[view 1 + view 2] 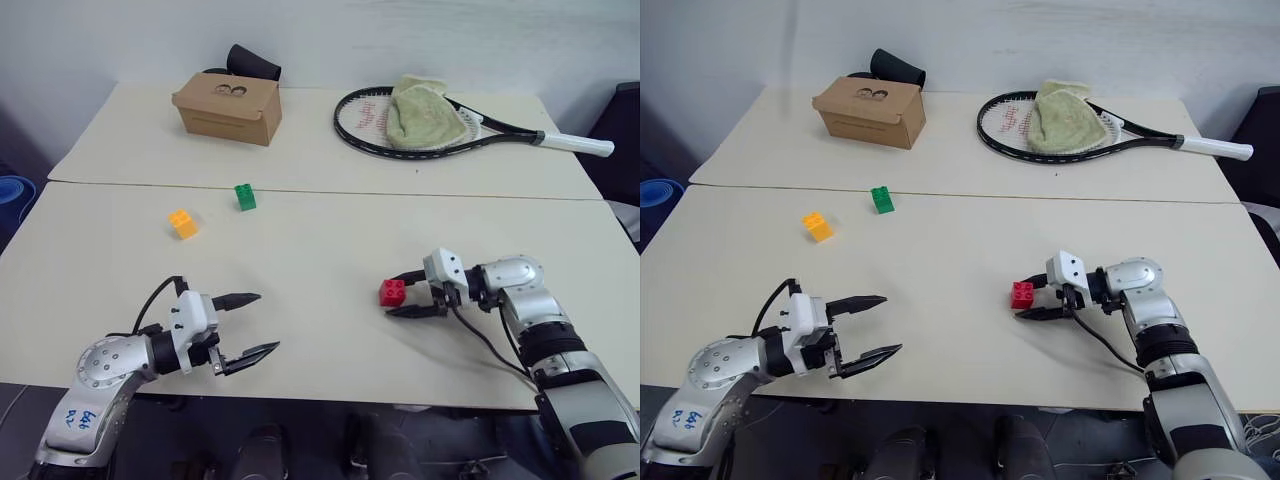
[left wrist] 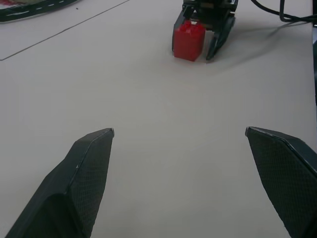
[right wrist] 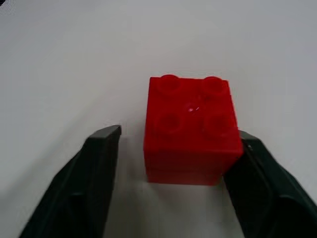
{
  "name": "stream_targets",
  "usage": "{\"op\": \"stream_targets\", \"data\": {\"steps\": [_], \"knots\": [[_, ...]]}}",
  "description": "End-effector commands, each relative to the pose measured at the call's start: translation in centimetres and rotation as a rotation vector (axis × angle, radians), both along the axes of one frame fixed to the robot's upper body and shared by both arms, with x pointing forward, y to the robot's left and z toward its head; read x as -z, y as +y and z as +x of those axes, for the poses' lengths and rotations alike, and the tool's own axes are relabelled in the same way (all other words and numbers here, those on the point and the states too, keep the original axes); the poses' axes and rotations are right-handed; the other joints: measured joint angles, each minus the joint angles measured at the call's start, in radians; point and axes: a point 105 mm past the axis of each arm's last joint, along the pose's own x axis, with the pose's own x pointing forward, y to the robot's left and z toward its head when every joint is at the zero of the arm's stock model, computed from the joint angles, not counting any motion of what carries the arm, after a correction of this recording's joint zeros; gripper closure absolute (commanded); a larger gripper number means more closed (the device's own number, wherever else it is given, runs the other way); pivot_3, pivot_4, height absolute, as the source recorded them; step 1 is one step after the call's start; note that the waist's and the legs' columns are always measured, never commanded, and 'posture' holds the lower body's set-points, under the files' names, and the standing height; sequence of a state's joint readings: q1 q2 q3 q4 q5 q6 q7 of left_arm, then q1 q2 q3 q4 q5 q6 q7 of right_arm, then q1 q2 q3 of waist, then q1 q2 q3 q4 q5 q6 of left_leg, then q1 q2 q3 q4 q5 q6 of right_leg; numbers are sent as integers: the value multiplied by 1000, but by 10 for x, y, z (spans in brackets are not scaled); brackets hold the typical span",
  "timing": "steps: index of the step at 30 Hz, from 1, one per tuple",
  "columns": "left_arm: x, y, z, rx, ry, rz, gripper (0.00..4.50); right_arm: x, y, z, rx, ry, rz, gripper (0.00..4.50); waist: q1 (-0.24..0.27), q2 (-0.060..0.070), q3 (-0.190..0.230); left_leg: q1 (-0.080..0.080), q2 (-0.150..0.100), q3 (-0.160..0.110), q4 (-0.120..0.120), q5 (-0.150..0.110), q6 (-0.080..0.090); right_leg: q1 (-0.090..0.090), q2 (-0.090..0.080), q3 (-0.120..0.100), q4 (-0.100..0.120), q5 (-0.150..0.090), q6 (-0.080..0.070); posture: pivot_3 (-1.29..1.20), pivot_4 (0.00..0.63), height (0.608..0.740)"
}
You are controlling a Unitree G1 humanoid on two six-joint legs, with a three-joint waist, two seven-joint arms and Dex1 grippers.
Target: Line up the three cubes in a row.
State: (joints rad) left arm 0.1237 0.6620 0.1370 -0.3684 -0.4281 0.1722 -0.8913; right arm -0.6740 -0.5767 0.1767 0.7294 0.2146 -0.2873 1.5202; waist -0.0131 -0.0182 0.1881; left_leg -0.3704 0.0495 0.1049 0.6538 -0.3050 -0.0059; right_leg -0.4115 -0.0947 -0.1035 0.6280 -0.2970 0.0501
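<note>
**Entry: red cube set down on the near table, two cubes still apart**

1. Right tool [image 1: 404,297]. Your right tool lies low over the table [image 1: 320,250], pointing toward the middle. In the right wrist view its jaws stand partly apart around the red cube [image 3: 190,130]: one finger [image 3: 257,183] is against the cube's side, the other stands clear with a gap of bare table between. The cube sits flat on the table, studs up, so nothing is gripped; this reads as a release at the chosen spot.

2. Left tool [image 1: 248,325]. Your left tool hovers near the front edge, jaws spread wide and holding nothing. It points across toward the red cube, probably waiting for its turn.

3. Yellow-orange cube [image 1: 183,223]. It rests on the left part of the table, well apart from both tools, turned a little askew.

4. Green cube [image 1: 245,197]. It rests just beyond and to the right of the yellow-orange one, near the seam between the two table tops. These two lie close together; the red one sits far off to the right and nearer you, so no row exists yet.

5. Not part of the job, at the far end: cardboard box [image 1: 227,107], tennis racket [image 1: 440,130] with a cloth [image 1: 420,112] draped over its head.
</note>
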Motion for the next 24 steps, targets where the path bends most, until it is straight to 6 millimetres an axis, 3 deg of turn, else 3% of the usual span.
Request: {"op": "stream_targets", "data": {"steps": [1, 2, 7, 11, 14, 20, 24], "knots": [[-9, 12, -6, -53, -40, 0, 0, -33, -4, -1, -25, -121, 80, 280, 0, 0, 0, 0, 0, 0, 0, 0, 0, 0, 0, 0, 0, 0, 0, 0, 150, 740], [-6, 25, -9, -119, -35, -6, 0, -45, -7, -5, -27, -159, 108, 31, -4, 0, 0, 0, 0, 0, 0, 0, 0, 0, 0, 0, 0, 0, 0, 0, 150, 740], [7, 87, -30, -441, -26, -52, 0, -85, -20, -28, -22, -274, 320, 31, -14, 1, 0, 0, 0, 0, -3, -3, 4, 0, 0, -1, -2, 0, 0, 0, 150, 740], [16, 144, -56, -758, -42, -101, 0, -85, -32, -37, 111, -296, 479, 31, -12, 0, 0, 1, 0, -1, -2, -5, 4, 1, 0, -1, -2, 0, 0, 0, 150, 740], [21, 173, -73, -929, -51, -154, 0, -79, -34, -40, 239, -309, 593, 31, -12, 0, 0, 0, 0, -2, -2, -5, 3, 0, -1, -1, -2, 0, -1, 0, 150, 740], [15, 182, -75, -981, -78, -221, 0, -67, -34, -54, 303, -228, 679, 31, -5, -1, -1, 0, 0, -2, -2, -6, 4, 0, -1, -1, -2, 0, -1, 0, 150, 740], [1, 171, -49, -907, -108, -259, 0, -69, -29, -57, 304, -297, 678, 31, 1, -1, -1, 0, 0, -2, -2, -6, 4, 0, -1, -1, -2, -1, -1, 0, 150, 740]]}}
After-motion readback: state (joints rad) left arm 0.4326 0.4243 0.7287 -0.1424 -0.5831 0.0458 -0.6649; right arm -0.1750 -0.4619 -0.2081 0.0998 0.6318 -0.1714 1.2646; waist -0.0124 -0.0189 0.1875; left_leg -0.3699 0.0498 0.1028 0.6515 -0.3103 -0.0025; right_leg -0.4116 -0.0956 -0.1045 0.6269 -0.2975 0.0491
